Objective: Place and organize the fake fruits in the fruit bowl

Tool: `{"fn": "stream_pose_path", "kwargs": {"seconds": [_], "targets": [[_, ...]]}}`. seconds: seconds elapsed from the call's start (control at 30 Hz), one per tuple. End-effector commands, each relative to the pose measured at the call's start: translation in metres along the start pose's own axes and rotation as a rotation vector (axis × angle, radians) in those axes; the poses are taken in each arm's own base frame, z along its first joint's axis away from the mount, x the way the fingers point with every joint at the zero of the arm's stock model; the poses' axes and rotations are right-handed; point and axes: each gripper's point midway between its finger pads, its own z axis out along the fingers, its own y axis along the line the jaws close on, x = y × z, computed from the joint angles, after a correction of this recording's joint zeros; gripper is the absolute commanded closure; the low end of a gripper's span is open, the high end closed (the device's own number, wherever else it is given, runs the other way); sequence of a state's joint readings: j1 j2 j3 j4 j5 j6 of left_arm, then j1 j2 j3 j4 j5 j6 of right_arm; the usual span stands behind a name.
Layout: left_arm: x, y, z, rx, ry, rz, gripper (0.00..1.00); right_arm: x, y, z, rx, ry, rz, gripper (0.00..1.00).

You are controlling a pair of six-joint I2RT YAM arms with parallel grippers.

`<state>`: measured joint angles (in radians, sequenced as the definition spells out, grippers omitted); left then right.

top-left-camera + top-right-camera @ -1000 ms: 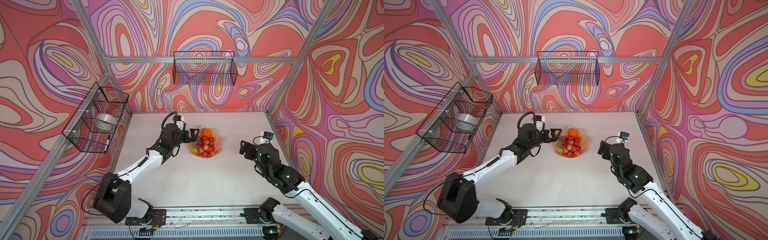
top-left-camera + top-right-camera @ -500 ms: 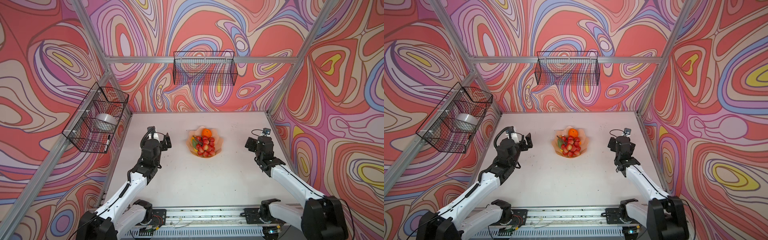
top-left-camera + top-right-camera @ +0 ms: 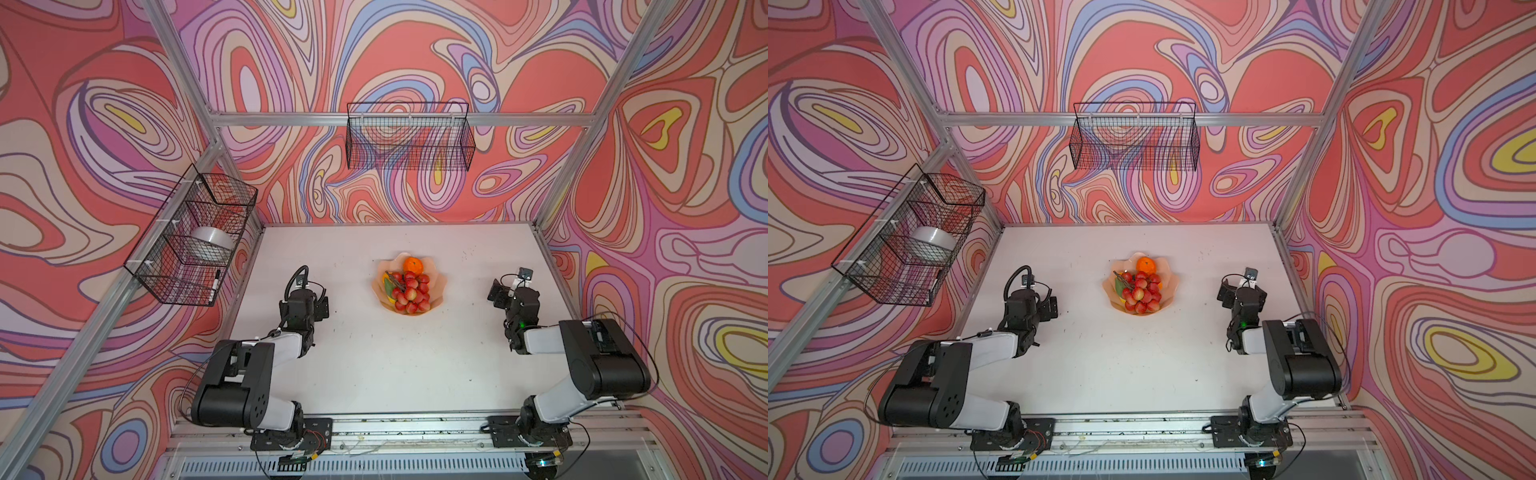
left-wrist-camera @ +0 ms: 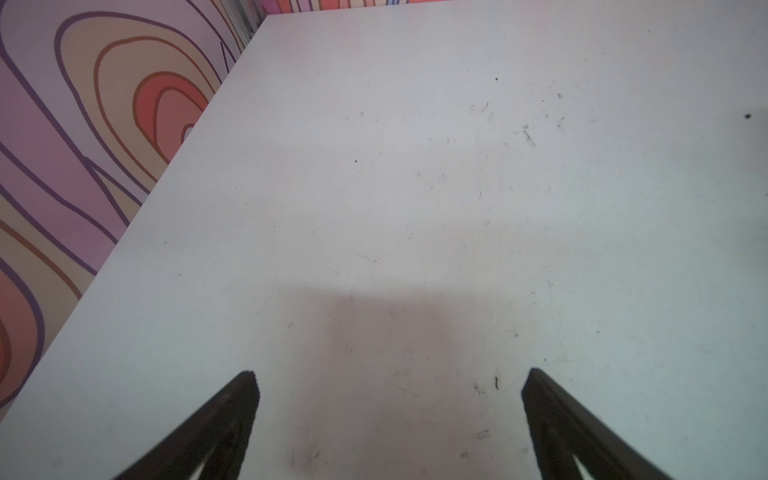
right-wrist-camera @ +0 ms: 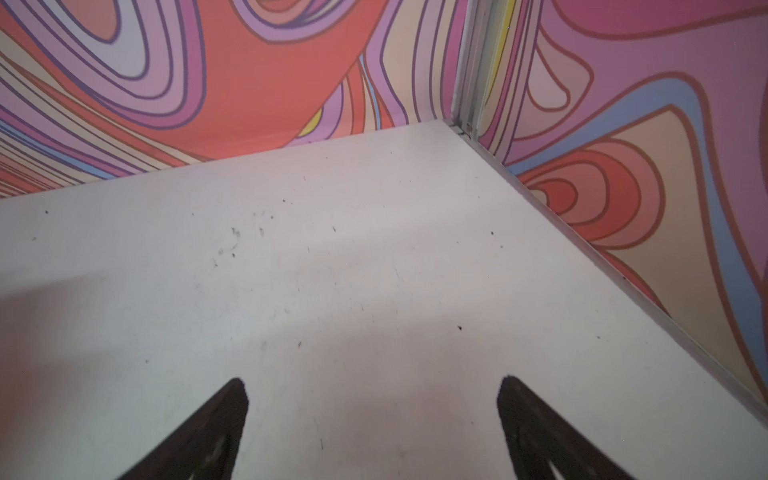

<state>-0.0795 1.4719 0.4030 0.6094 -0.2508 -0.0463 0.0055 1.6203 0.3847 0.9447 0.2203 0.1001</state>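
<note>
Still moving over the white tabletop (image 3: 374, 365) left and right of the fruit bowl (image 3: 441, 283), well clear of it, with left jaws and right jaws both spread wide, gripping nothing. Heaped inside the bowl: red grape bunch (image 3: 411, 293) on the near side, sliver of yellow fruit (image 3: 390, 298) at its left edge, orange (image 3: 412, 264) against the far rim. Beyond the bowl, on the back wall (image 3: 519, 174), black wire basket (image 3: 409, 141).
</note>
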Motion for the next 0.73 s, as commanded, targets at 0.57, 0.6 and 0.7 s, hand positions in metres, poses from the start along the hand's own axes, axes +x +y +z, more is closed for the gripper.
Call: {"fn": "stream_pose_path", "kwargs": {"seconds": [0.57,0.6,0.7], "targets": [[-0.031,-0.002,0.005,0.057,-0.181,-0.037,0.0,-0.005,0.013,0.019,-0.035,-0.021,-0.045,0.02],[-0.031,-0.002,0.004,0.061,-0.181,-0.036,0.0,-0.004,0.013,0.019,-0.035,-0.019,-0.046,0.02],[-0.03,-0.003,0.005,0.061,-0.178,-0.035,0.0,-0.004,0.013,0.019,-0.035,-0.018,-0.045,0.02]]}}
